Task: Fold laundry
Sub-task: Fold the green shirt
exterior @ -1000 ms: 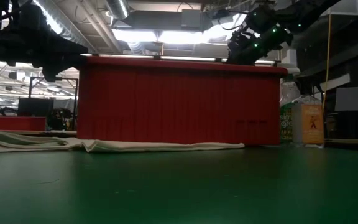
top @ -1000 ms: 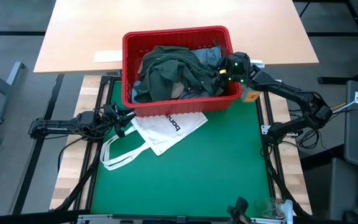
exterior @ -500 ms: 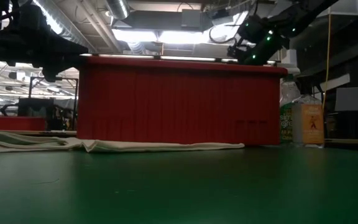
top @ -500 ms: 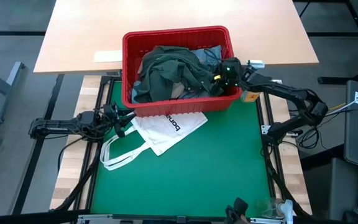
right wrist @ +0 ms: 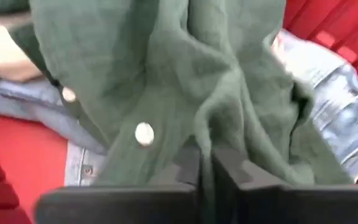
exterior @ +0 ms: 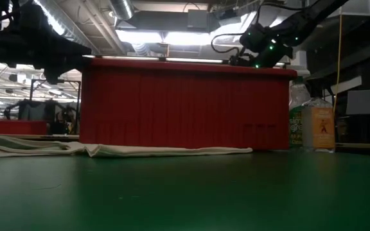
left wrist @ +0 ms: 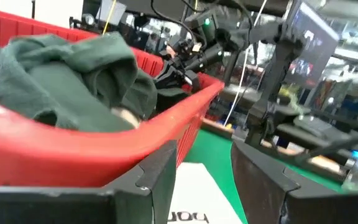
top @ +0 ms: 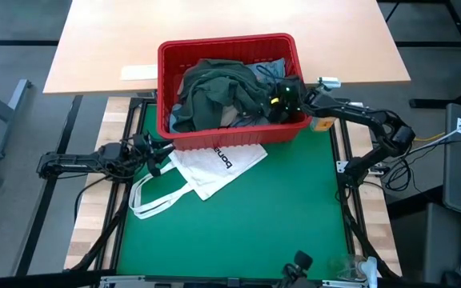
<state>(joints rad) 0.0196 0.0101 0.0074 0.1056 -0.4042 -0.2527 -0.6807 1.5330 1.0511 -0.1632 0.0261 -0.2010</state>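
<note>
Crumpled dark green top [right wrist: 185,93] (white-buttoned).

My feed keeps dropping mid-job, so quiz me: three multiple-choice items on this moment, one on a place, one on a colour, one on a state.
1. Where is the right end effector?
A. Inside the red basket
B. Over the tote bag
C. Off the table

2. What colour is the garment on top of the pile?
A. Pink
B. Dark green
C. White

3. How is the right end effector?
A. Wide open above the clothes
B. Shut on nothing
C. Shut on the dark green top

Answers:
1. A, since the high view shows it inside the basket's right end.
2. B, since the green top covers most of the pile.
3. C, since the right wrist view shows the fingers pinching a fold of it.
</note>
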